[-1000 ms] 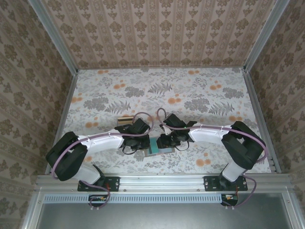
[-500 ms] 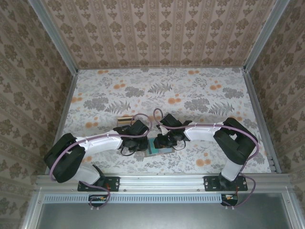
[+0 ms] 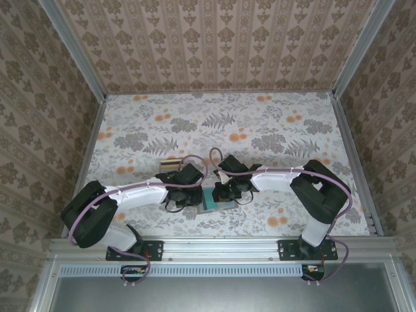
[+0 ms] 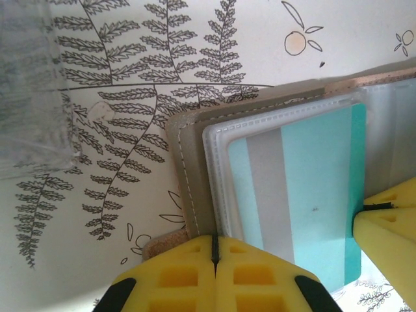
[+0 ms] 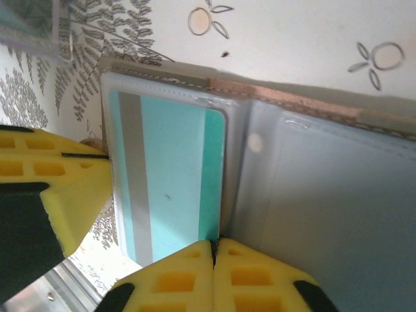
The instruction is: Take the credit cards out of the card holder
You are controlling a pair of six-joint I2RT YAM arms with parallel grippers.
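Card holder [image 4: 188,169] lies open on the floral desk [image 4: 117,214], between the two sets of jaws, a teal credit card [image 4: 305,195] in its clear sleeve. We see the left jaws pressed together at its outer edge, the right jaws pressed together at the card's corner by the fold. Clear tray [image 4: 29,84] sits beyond the left jaws.
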